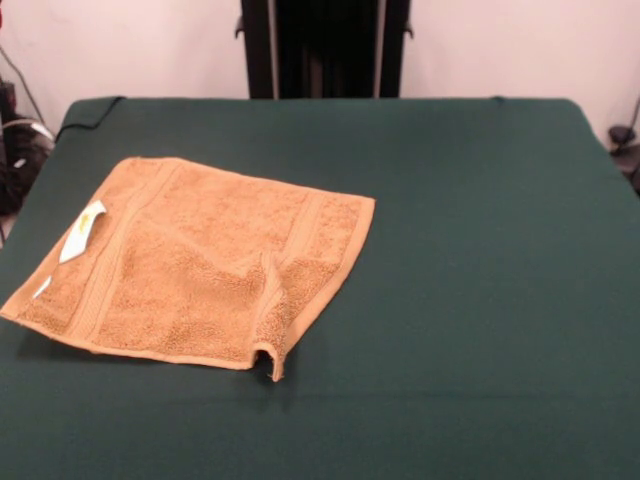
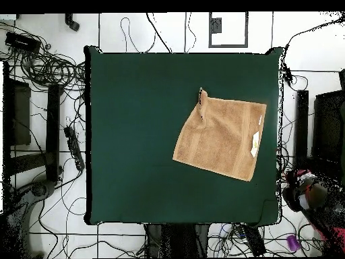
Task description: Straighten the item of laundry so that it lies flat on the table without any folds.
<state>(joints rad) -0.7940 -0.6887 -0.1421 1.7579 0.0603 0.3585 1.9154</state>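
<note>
We see the towel lying on the table, on its left half in the front view, well apart from the right edge. Its label sits near the towel's left side; the near right corner stands folded up.

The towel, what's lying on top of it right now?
Only its own white care label lies on the towel, and one corner is puckered up. Whatever might sit beneath the towel is hidden.

Table near edge cropped; towel label print illegible.
</note>
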